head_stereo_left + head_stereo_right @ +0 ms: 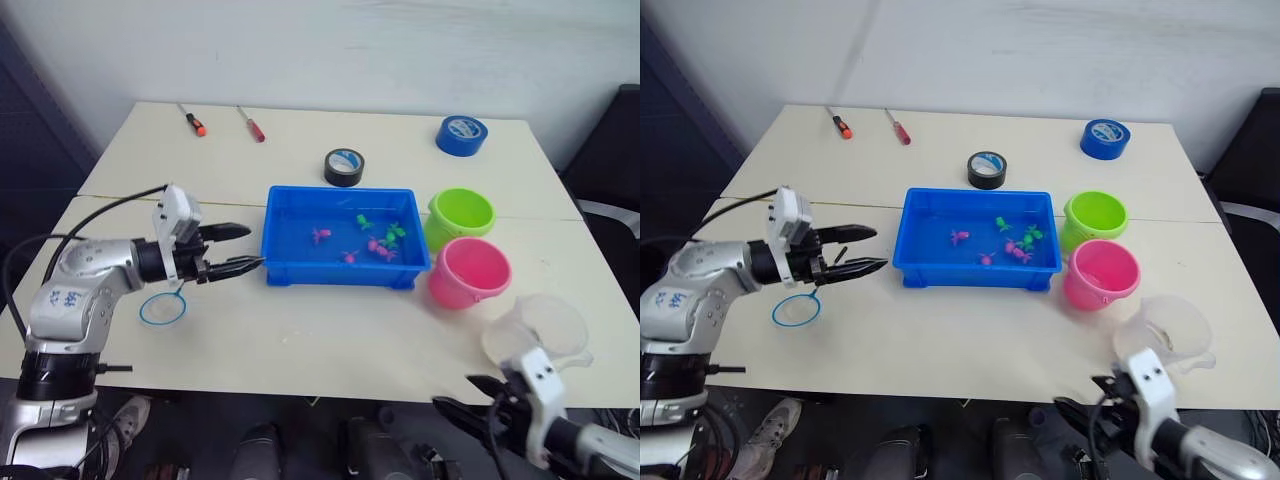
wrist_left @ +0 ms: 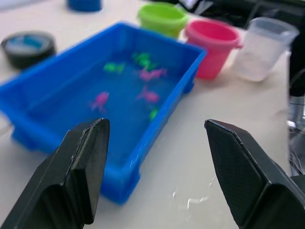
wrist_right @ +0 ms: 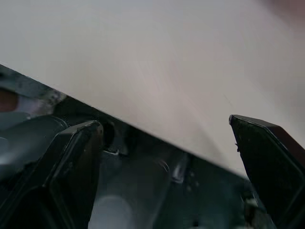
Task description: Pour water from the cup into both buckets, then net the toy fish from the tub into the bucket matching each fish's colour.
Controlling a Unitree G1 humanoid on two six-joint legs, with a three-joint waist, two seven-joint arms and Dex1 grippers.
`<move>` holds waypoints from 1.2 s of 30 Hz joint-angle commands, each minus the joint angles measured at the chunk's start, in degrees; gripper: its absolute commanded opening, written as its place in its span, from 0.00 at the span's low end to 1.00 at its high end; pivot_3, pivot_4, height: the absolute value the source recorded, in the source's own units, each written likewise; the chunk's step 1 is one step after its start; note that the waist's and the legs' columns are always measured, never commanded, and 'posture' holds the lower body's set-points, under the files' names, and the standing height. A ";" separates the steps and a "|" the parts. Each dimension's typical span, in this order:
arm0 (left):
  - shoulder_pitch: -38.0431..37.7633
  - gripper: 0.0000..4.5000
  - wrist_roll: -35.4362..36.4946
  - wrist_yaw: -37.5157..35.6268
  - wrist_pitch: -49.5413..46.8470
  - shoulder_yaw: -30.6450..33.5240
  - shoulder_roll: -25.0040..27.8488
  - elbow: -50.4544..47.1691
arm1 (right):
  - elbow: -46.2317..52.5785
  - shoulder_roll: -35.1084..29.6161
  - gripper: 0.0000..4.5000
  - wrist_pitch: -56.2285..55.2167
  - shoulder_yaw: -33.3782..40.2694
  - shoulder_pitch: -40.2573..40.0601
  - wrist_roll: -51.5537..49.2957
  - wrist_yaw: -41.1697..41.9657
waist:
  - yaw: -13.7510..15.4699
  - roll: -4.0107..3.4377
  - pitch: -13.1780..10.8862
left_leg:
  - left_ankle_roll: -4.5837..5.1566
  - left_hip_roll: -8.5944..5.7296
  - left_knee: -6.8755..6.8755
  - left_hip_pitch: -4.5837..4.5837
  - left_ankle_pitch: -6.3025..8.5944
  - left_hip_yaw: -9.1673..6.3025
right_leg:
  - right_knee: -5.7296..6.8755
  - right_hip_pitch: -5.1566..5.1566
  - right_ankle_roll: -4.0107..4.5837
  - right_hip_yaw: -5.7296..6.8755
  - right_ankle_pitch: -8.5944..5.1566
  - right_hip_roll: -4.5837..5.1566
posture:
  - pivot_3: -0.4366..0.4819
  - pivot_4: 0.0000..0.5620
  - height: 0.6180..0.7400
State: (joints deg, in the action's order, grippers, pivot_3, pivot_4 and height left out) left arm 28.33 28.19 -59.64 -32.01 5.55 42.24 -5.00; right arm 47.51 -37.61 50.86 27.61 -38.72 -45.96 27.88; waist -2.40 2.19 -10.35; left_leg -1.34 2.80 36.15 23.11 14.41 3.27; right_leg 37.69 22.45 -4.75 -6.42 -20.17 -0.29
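Both grippers empty, fingers apart; net (image 1: 161,309) on table (image 1: 300,340).

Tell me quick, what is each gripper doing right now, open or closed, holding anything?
Left gripper: open, empty, beside the blue tub.
Right gripper: open, empty, at the table edge near the cup.
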 commanded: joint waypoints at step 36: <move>9.16 0.78 -3.34 -10.14 7.78 -7.90 -3.17 7.91 | -19.57 24.24 0.99 -13.17 12.06 15.52 11.32 -28.03 | -0.94 -0.14 0.01 | -0.01 -0.01 -0.03 0.00 -0.01 -0.02 | 0.19 0.12 0.08 -0.05 -0.04 -0.02 | 0.48 0.27 0.95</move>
State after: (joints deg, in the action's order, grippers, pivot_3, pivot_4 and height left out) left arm 37.60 24.23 -70.03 -24.20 -4.28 38.32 4.85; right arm 27.47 -12.90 38.77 38.58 -23.07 -34.97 0.26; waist -3.34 2.05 -10.34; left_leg -1.35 2.79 36.13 23.10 14.39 3.25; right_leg 37.89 22.57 -4.67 -6.47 -20.21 -0.31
